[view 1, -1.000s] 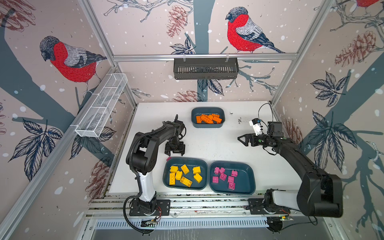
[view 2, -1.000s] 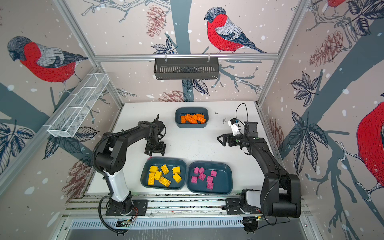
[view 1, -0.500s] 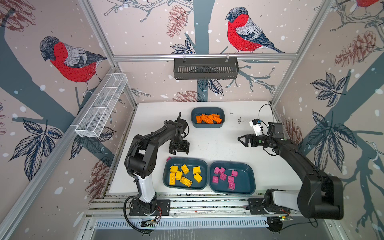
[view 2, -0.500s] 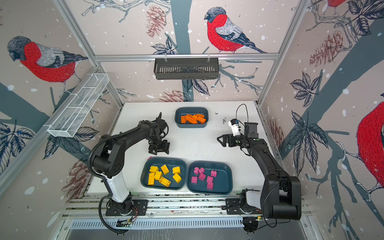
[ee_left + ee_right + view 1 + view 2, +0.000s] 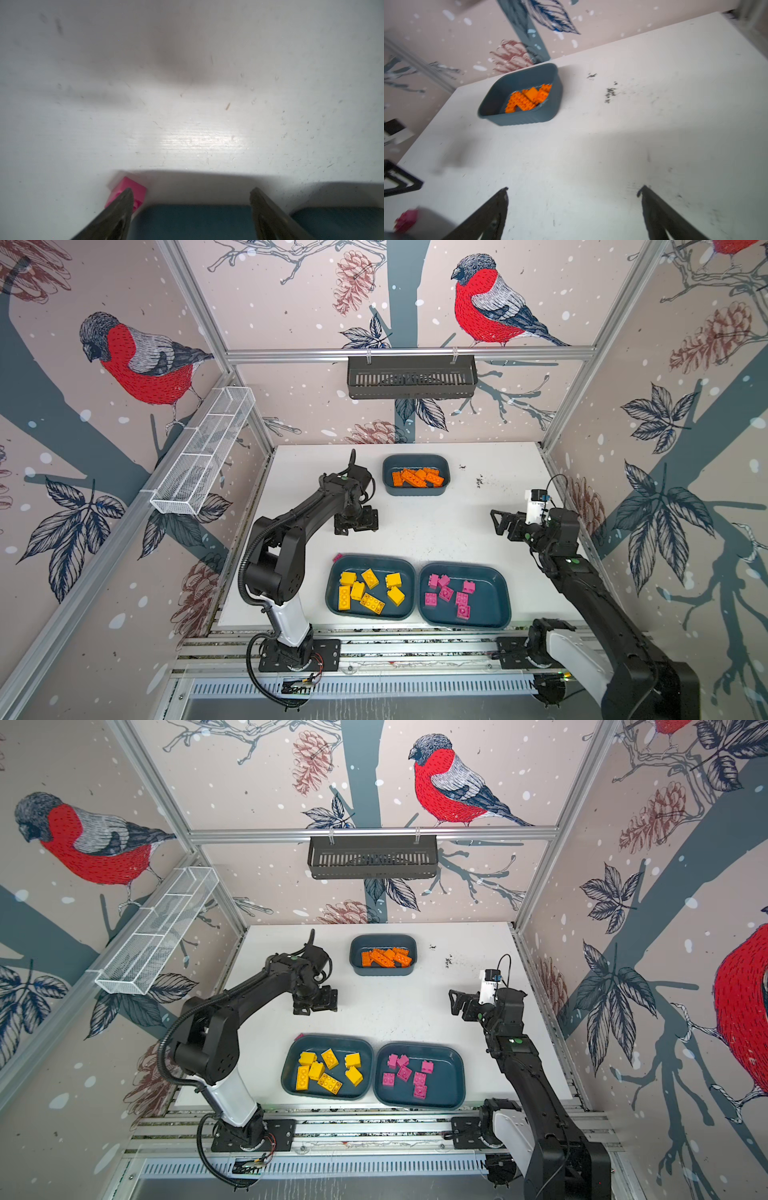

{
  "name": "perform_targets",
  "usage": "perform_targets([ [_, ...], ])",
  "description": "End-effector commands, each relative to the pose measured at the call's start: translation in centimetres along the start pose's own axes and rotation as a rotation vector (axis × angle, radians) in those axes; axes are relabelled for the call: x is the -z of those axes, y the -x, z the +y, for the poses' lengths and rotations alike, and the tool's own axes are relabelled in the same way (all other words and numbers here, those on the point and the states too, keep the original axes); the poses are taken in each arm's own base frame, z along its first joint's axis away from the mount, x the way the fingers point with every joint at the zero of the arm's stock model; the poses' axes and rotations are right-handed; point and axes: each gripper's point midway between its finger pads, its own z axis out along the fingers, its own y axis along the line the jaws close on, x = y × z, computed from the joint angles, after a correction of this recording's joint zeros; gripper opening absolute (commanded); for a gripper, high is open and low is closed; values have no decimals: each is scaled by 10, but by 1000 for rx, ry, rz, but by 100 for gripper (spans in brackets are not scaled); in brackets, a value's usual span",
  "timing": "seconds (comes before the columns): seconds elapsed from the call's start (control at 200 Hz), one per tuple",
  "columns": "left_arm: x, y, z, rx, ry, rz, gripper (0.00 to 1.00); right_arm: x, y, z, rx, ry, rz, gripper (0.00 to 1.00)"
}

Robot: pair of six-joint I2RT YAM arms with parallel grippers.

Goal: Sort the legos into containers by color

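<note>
Near edge: yellow legos (image 5: 371, 578) in near-left tub (image 5: 376, 561), pink legos (image 5: 445, 593) in near-right tub (image 5: 490, 593), tubs side by side. Stray pink lego (image 5: 337, 558) on worktop (image 5: 436, 526), just beside far-left corner of near-left tub, outside it. Beyond that, left hand (image 5: 191, 188) over bare worktop, fingers spread wide, empty. Right hand (image 5: 574, 187) over right side, likewise wide apart, empty. Far end: orange legos (image 5: 417, 477) piled in far tub (image 5: 415, 490).

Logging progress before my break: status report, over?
Left gripper open, empty. Right gripper open, empty. One pink lego loose on table beside yellow-lego tub. Nothing blocking it.
</note>
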Motion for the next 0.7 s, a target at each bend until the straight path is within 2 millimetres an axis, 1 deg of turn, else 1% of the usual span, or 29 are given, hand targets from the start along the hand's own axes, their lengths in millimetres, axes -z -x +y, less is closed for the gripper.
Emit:
perform_targets([
  [0.0, 18, 37, 23, -22, 39, -218, 94, 13, 14, -56, -60, -315, -161, 99],
  [0.055, 27, 49, 41, -12, 65, -322, 97, 21, 11, -75, -83, -412, -213, 100],
  [0.135, 33, 56, 63, -28, 82, -451, 97, 25, 8, -87, -58, -477, -241, 99],
  [0.15, 38, 59, 67, -27, 85, -485, 97, 26, 6, -90, -51, -493, -236, 99],
  [0.18, 37, 57, 78, -22, 102, -530, 97, 26, 1, -95, -33, -517, -221, 99],
  [0.215, 43, 59, 86, -19, 114, -603, 97, 26, -4, -98, -5, -536, -206, 99],
  [0.23, 42, 58, 90, -19, 124, -626, 97, 26, -6, -100, 6, -545, -201, 99],
  [0.29, 54, 60, 105, -16, 173, -751, 97, 30, -12, -106, 14, -577, -214, 99],
  [0.355, 59, 58, 117, -11, 197, -837, 97, 35, -12, -106, 36, -572, -262, 99],
  [0.47, 60, 50, 140, 17, 213, -913, 97, 40, -13, -103, 81, -549, -316, 99],
  [0.57, 61, 45, 150, 17, 202, -989, 97, 39, -9, -95, 117, -507, -348, 99],
  [0.645, 60, 44, 156, 17, 184, -1035, 97, 40, -5, -97, 100, -515, -371, 99],
  [0.69, 60, 45, 158, 11, 159, -1058, 97, 37, -5, -94, 85, -495, -374, 99],
])
